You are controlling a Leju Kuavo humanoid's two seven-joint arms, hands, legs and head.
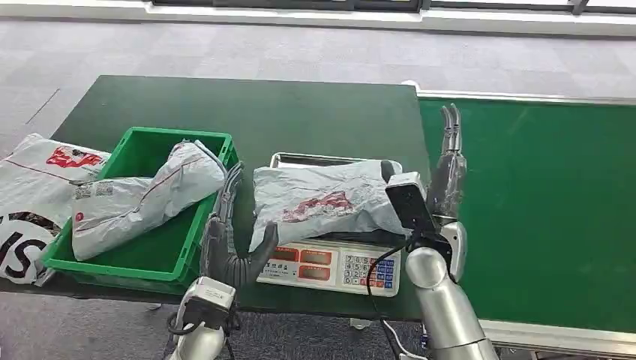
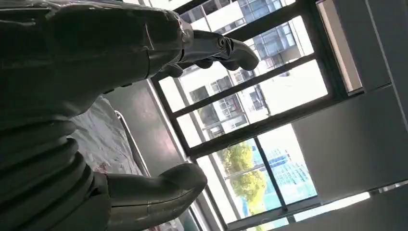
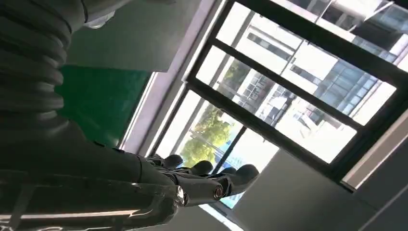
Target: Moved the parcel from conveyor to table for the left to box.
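A grey plastic parcel (image 1: 322, 199) with red print lies on the tray of a white scale (image 1: 330, 266) in the middle of the green table (image 1: 300, 112). My left hand (image 1: 225, 225) stands between the green crate (image 1: 150, 264) and the parcel, fingers pointing up and apart, holding nothing. Its thumb (image 1: 264, 244) reaches to the parcel's near left corner. The left wrist view shows the spread fingers (image 2: 216, 48), the thumb (image 2: 159, 185) and the parcel (image 2: 101, 139) beside them. My right hand (image 1: 448, 165) is open with straight fingers, just off the parcel's right end.
The crate holds another grey parcel (image 1: 142, 195) lying tilted against its right wall. A large white bag (image 1: 30, 187) lies left of the crate. The green conveyor belt (image 1: 540, 210) runs along the right, with a metal rail at its near edge.
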